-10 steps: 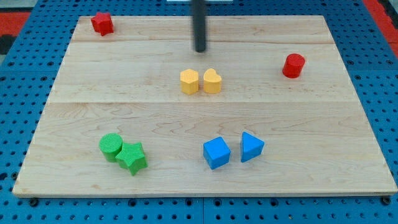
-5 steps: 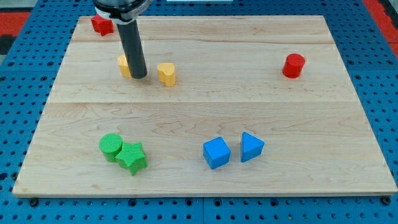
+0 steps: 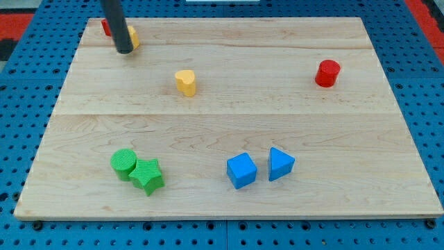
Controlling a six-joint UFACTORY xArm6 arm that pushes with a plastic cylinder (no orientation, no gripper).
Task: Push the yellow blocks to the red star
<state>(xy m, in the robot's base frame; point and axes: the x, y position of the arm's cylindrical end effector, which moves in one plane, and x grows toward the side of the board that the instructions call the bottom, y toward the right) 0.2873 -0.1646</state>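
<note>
1. Wooden board (image 3: 277, 125) carries all the blocks.
2. My tip (image 3: 124, 51) is a bare rod with no fingers to spread, touching one yellow block (image 3: 132, 36) beside the mostly hidden red star (image 3: 105, 26), top left.
3. Yellow heart (image 3: 185, 82) lies well apart, toward the centre.

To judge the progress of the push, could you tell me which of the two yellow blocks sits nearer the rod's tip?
The yellow block at the view's top left, partly hidden behind my tip beside the red star. The yellow heart sits alone nearer the board's middle.
</note>
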